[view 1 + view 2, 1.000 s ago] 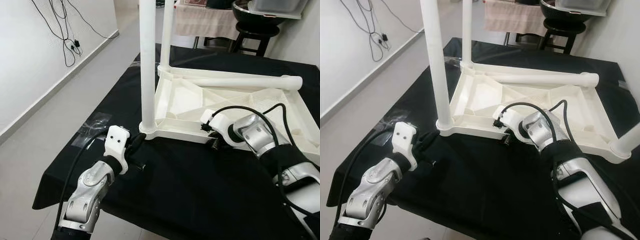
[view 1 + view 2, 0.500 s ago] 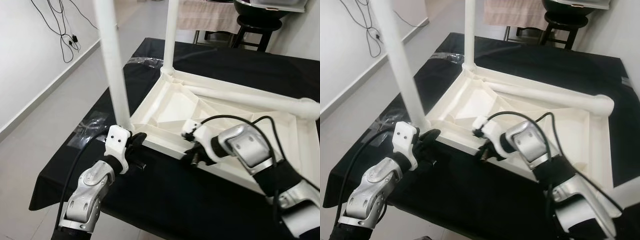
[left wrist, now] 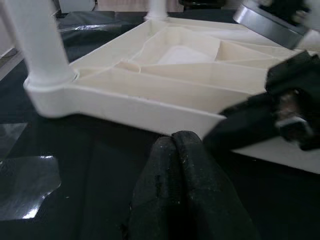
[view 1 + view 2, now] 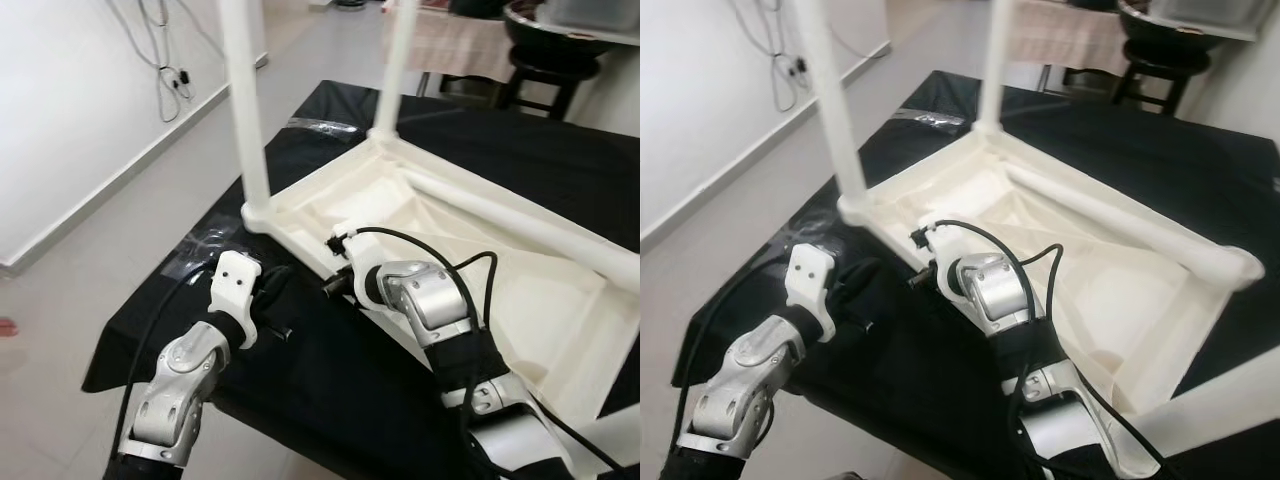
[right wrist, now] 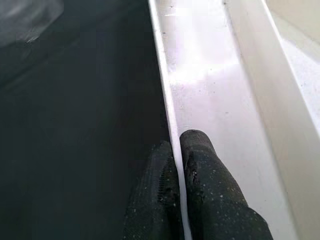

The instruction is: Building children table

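Rotated since before: white upturned table on black cloth, ribbed underside up, legs standing.
Right gripper pinches its rim; left gripper closed, empty, alongside.

Black-draped table; upturned white children's table and clear plastic sheet on it.

My two silver jointed arms, black cables looping along each, a white block with small screw holes on my left wrist, black textured fingers, black sleeve behind my right elbow
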Robot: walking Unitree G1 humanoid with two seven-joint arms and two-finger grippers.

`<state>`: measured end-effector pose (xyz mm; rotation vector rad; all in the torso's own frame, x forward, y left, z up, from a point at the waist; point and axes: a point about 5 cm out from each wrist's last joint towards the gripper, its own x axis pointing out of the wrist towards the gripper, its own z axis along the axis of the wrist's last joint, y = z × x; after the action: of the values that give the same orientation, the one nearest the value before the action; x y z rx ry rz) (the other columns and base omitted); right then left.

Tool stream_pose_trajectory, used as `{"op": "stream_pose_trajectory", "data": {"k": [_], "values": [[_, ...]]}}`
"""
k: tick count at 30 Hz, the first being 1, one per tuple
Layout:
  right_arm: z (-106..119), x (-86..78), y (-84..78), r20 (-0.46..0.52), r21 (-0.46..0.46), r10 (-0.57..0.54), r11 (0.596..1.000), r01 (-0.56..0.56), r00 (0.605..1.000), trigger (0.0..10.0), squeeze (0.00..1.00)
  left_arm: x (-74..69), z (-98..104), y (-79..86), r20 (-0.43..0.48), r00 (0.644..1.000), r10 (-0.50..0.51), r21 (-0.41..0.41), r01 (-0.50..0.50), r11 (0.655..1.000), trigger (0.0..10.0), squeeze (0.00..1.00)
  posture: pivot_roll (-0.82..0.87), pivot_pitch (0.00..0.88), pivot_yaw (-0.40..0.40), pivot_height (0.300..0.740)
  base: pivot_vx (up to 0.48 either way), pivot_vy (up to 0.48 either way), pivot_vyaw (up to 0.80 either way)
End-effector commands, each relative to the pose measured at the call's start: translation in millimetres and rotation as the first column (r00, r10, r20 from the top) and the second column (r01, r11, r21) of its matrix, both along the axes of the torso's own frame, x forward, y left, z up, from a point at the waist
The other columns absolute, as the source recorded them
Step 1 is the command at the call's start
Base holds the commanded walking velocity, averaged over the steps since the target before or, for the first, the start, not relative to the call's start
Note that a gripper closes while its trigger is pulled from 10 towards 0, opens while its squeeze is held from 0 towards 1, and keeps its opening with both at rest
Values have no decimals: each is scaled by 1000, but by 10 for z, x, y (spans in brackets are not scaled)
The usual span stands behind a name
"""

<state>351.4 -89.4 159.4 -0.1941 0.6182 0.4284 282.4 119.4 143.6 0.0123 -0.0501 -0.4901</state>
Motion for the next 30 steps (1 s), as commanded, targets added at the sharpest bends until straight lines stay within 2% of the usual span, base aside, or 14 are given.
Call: {"op": "stream_pose_trajectory", "data": {"k": [1,9,10,12,13,14,15,17,21,23,24,27,28,30], "values": [[174,94,-127,98,12,-117,993,116,988,0,0,-17,-17,-8,-7,1000,-1,8,1,1000,10000,0,48,105,-28,740,0,0,0],[246,168,-46,169,78,-258,966,248,951,235,0,-22,-24,-12,-7,1000,-1,6,1,1000,10000,0,47,100,-32,740,0,0,0],[281,183,-31,234,72,-299,954,290,925,5373,0,-23,-25,-14,-8,1000,-2,6,2,1000,10000,0,47,100,-32,740,0,0,0],[281,183,-31,234,72,-299,954,290,925,5373,0,-23,-25,-14,-8,1000,-2,6,2,1000,10000,0,47,100,-32,740,0,0,0],[308,189,-22,280,68,-323,946,317,904,5373,0,-24,-27,-14,-8,1000,-2,6,2,1000,10000,0,47,97,-30,740,0,0,0],[323,196,-24,334,23,-365,925,379,869,10000,0,-25,-28,-15,-8,1000,-3,7,3,1000,10000,0,49,98,-29,740,0,0,0],[331,199,-29,368,-9,-388,907,421,845,10000,0,-25,-29,-15,-8,1000,-4,8,4,1000,10000,0,49,98,-29,740,0,0,0],[332,200,-32,383,-26,-402,895,444,832,10000,0,-25,-29,-15,-9,1000,-5,8,5,1000,10000,0,49,98,-29,740,0,0,0],[330,200,-41,376,37,-478,864,502,794,10000,0,-24,-25,-13,-8,1000,-1,6,1,1000,10000,0,49,103,-31,740,0,0,0],[341,200,-18,379,64,-480,866,495,791,10000,0,-22,-22,-11,-7,1000,0,4,0,1000,10000,0,47,103,-30,740,0,0,0],[349,203,3,383,79,-480,868,489,789,10000,1000,-21,-20,-10,-7,1000,1,4,-1,1000,10000,0,47,103,-30,740,0,0,0],[409,191,131,403,145,-400,916,374,823,10000,1000,-15,-16,-10,-5,1000,2,4,-2,1000,10000,0,44,104,-29,740,0,0,0],[409,191,131,403,145,-400,916,374,823,10000,1000,-15,-16,-10,-5,1000,2,4,-2,1000,10000,0,44,104,-29,740,0,0,0],[490,166,209,442,216,-343,937,273,828,10000,1000,-9,-12,-6,-1,1000,8,5,-8,1000,10000,0,41,105,-30,740,0,0,0]]}}
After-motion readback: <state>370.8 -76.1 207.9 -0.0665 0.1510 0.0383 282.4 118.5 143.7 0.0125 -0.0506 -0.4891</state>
